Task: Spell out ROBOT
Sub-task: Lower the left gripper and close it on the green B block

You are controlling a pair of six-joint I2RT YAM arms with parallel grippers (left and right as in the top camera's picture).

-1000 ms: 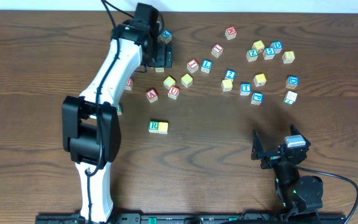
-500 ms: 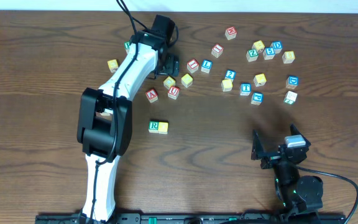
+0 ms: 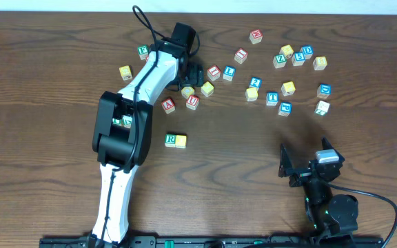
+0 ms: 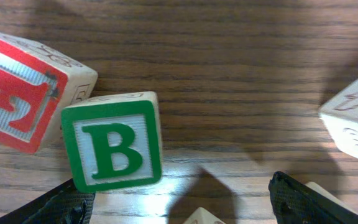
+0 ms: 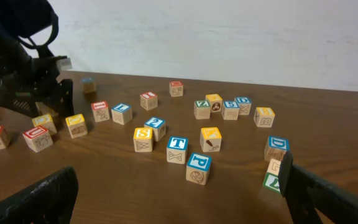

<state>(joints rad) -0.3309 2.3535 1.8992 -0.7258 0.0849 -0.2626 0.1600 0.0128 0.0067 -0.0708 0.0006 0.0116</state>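
Left gripper [image 4: 176, 193] wide open, empty, over the green B cube [image 4: 114, 149], which sits skewed toward the left jaw, up against a red-lettered cube [image 4: 17, 99]. Closing now could catch a corner, spin it, or drag the red one along. R cube [image 3: 171, 139] waits mid-table beside a yellow cube [image 3: 180, 140]. Since a second ago the arm has come down.

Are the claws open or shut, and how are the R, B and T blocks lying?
left gripper, open, empty
right gripper, open, empty
B cube, on the table, ungripped, by the left gripper
R cube, set down, touching a yellow cube
T cube, loose, apart from the R cube
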